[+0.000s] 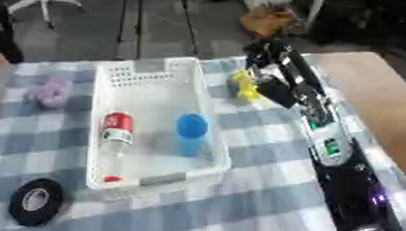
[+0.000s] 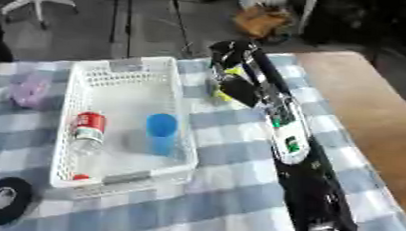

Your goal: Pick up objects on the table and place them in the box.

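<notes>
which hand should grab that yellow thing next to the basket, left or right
Right, most likely. The right hand is held above the table on the side of the yellow object, which sits just right of the white basket. The left hand shows in neither view. The right fingers have not closed on the yellow object.

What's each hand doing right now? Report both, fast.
Right hand: still, in the air above the table's right side; grip cannot be told.
Left hand: not in view.

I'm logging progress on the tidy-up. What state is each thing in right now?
Basket: on the table, partly filled.
Bottle: lying in the basket.
Blue cup: inside the basket.
Yellow object: outside the basket, on the cloth.
Tape roll: flat on the cloth.
Purple object: left of the basket.
</notes>
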Robot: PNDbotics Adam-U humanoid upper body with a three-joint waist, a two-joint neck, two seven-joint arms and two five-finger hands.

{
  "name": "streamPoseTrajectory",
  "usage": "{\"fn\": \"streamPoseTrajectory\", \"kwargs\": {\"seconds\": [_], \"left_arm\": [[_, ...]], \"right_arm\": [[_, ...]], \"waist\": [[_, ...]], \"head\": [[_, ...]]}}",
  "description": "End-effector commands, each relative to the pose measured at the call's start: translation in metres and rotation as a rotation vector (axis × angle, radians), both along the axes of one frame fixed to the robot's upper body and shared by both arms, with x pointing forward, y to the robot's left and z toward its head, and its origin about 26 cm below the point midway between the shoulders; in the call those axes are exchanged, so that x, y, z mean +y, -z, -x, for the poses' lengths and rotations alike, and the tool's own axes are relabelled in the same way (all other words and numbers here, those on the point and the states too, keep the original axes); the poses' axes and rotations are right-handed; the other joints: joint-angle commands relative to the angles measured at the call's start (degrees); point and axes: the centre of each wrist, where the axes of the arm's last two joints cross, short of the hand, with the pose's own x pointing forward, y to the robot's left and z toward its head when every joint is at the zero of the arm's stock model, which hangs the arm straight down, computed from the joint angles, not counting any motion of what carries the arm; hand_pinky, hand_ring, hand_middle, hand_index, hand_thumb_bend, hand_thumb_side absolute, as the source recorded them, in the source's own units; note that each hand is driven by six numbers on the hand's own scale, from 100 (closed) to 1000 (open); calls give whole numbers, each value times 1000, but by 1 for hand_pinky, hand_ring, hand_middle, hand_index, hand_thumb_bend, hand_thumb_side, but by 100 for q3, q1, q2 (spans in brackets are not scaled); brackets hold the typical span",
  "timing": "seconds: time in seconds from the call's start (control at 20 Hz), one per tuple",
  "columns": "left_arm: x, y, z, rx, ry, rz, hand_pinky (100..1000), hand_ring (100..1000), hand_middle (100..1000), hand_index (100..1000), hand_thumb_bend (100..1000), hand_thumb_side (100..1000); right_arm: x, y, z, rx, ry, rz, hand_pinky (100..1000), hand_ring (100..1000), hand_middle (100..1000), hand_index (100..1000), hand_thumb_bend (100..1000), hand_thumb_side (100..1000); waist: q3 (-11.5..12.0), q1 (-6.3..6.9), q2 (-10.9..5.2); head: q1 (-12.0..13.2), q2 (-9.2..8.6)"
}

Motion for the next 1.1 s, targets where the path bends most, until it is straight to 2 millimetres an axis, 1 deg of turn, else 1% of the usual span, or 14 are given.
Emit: {"fn": "streamPoseTrajectory", "kwargs": {"seconds": [0.05,0.35,0.7,0.8,1.1], "left_arm": [[5,-14,-1,-42,-4,-26,409,950,891,852,548,932],[9,-19,-8,-50,-16,-34,409,948,889,852,547,929],[18,-22,-20,-47,-37,-23,401,946,888,851,551,923],[23,-23,-27,-35,-44,-7,392,946,889,850,550,922],[34,-17,-41,5,-58,33,379,947,890,848,551,919]], "right_arm": [[-1,-14,0,-43,-2,6,635,564,607,781,100,625],[-1,-15,0,-43,-5,7,636,564,607,781,100,623],[1,-14,0,-44,-10,8,635,564,607,781,100,623],[0,-13,1,-41,-7,6,635,564,607,780,100,627],[1,-13,-1,-37,-13,10,637,564,607,779,100,627]], "waist": [[-3,-44,-564],[-27,-37,-560],[-36,-33,-564],[-53,-35,-565],[-62,-43,-558]], "head": [[9,21],[6,25],[9,22],[0,16],[-7,17]]}}
